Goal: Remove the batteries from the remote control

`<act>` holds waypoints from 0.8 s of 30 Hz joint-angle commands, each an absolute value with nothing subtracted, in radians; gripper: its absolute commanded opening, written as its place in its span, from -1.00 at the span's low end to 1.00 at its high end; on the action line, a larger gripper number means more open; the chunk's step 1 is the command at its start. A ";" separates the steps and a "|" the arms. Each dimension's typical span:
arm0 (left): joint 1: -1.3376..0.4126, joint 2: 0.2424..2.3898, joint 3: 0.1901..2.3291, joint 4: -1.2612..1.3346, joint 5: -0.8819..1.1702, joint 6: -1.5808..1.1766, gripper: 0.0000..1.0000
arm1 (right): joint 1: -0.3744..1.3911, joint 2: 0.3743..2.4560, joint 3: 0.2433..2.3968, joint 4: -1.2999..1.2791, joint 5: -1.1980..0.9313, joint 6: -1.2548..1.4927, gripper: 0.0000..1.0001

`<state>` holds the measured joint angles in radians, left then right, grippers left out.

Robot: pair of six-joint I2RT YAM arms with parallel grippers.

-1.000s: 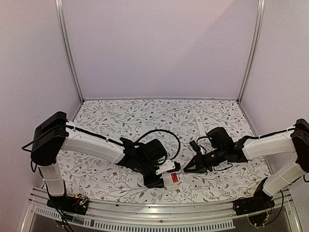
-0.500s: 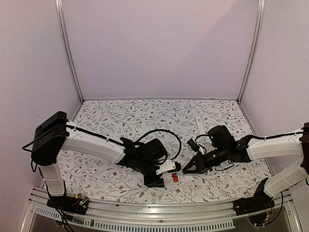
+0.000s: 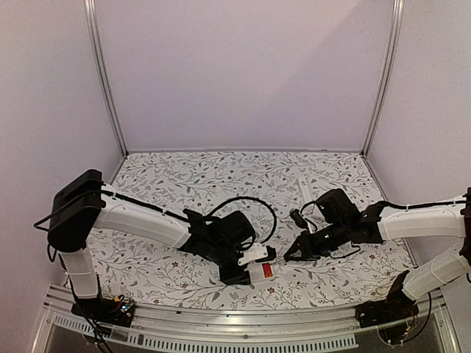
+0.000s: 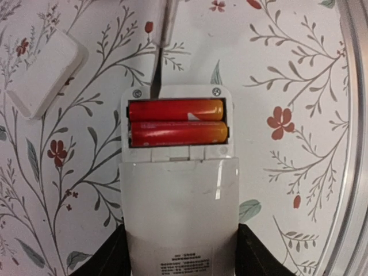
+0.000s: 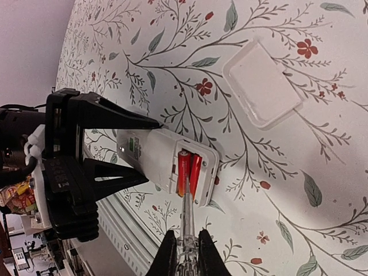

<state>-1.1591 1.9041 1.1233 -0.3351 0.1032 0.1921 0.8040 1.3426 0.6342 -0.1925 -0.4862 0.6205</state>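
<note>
My left gripper [image 4: 179, 253] is shut on a white remote [image 4: 181, 207] lying back-up on the floral table. Its battery bay is open and holds two red-orange batteries [image 4: 175, 121] side by side. In the top view the left gripper [image 3: 239, 273] holds the remote [image 3: 257, 274] near the front edge, the batteries [image 3: 267, 271] showing red. My right gripper [image 5: 185, 247] is shut on a thin clear-handled tool [image 5: 187, 215]. The tool's tip rests at the end of the batteries [image 5: 188, 171] in the remote [image 5: 152, 152]. The right gripper [image 3: 294, 254] is just right of the remote.
The loose white battery cover [image 4: 43, 72] lies on the table beside the remote and also shows in the right wrist view [image 5: 264, 83]. A second long white remote [image 3: 305, 190] lies at the back right. A metal rail [image 3: 221, 323] runs along the near table edge.
My right gripper with the tool has shifted slightly to the right and up. The left arm and the remote have not moved.
</note>
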 commanded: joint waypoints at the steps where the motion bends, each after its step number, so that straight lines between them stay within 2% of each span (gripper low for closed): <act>1: -1.097 1.981 1.100 -0.323 -0.099 0.209 -0.51 | 0.804 1.373 0.668 -0.204 -0.482 0.590 -1.00; 13: -1.098 1.982 1.100 -0.322 -0.095 0.210 -0.51 | 0.804 1.448 0.670 -0.156 -0.520 0.565 -1.00; 24: -1.091 1.987 1.101 -0.325 -0.115 0.211 -0.51 | 0.804 1.488 0.607 0.074 -0.719 0.592 -1.00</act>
<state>-1.1591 1.9049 1.1233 -0.3309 0.0959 0.1944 0.7994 1.4864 0.6323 -0.0605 -0.5884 0.5835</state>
